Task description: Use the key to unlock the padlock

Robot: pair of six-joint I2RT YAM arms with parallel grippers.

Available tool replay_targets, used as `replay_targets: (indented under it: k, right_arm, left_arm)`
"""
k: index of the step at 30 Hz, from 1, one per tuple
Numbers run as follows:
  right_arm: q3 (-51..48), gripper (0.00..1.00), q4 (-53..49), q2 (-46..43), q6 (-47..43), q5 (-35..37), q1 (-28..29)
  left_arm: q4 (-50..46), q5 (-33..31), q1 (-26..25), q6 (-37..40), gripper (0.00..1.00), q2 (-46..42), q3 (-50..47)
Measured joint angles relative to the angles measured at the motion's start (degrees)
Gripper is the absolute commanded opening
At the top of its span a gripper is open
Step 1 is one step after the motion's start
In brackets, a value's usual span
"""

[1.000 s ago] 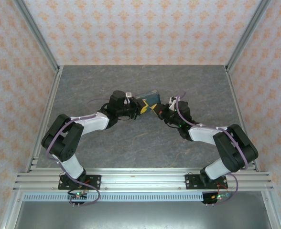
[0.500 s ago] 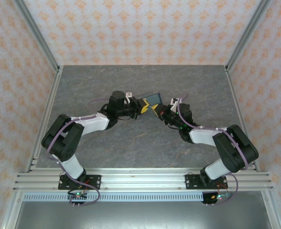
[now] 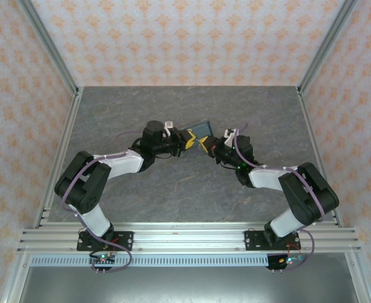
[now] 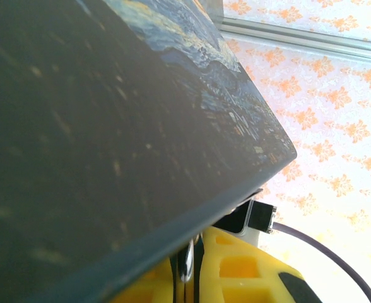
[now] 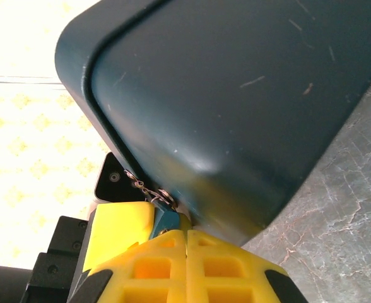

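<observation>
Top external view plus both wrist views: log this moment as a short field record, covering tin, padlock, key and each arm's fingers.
tin: dark blue, painted lid, tilted between the two grippers
padlock: teal, at the tin's corner, at the right fingertips
key: not clearly seen, perhaps between the right fingers
chain: fine, beside the padlock
left gripper: fingers shut on padlock
right gripper: fingers shut, perhaps on key
table: grey marble pattern

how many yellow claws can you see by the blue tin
2. In the top view, the left claw is at the near-left edge of the tin and the right claw at its near-right edge, tips close together. None seems hidden.
</observation>
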Motion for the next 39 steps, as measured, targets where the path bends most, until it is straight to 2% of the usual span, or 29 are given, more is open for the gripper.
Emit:
replay_targets:
  k: [9, 18, 26, 33, 39]
  right_arm:
    - [1.01, 0.0, -0.76, 0.7, 1.88, -0.13, 0.0]
    - [4.35, 0.0, -11.8, -1.7, -8.02, 0.04, 0.0]
    - [4.85, 0.0, -14.34, -2.08, -12.09, 0.07, 0.0]
    - [5.55, 0.0, -15.67, -2.23, -11.56, -0.28, 0.0]
    - [5.55, 0.0, -15.08, -2.19, -6.47, -1.09, -0.04]
  left_arm:
    - [0.55, -0.31, 0.26, 0.2, 0.0, 0.0, 0.0]
    - [-0.35, -0.17, 0.35, 0.57, 0.0, 0.0, 0.0]
    - [-0.83, 0.52, 0.35, 1.53, 0.0, 0.0, 0.0]
    - [-1.05, 0.72, 0.39, 3.06, 0.0, 0.0, 0.0]
    - [-1.03, 1.88, 0.94, 5.22, 0.0, 0.0, 0.0]
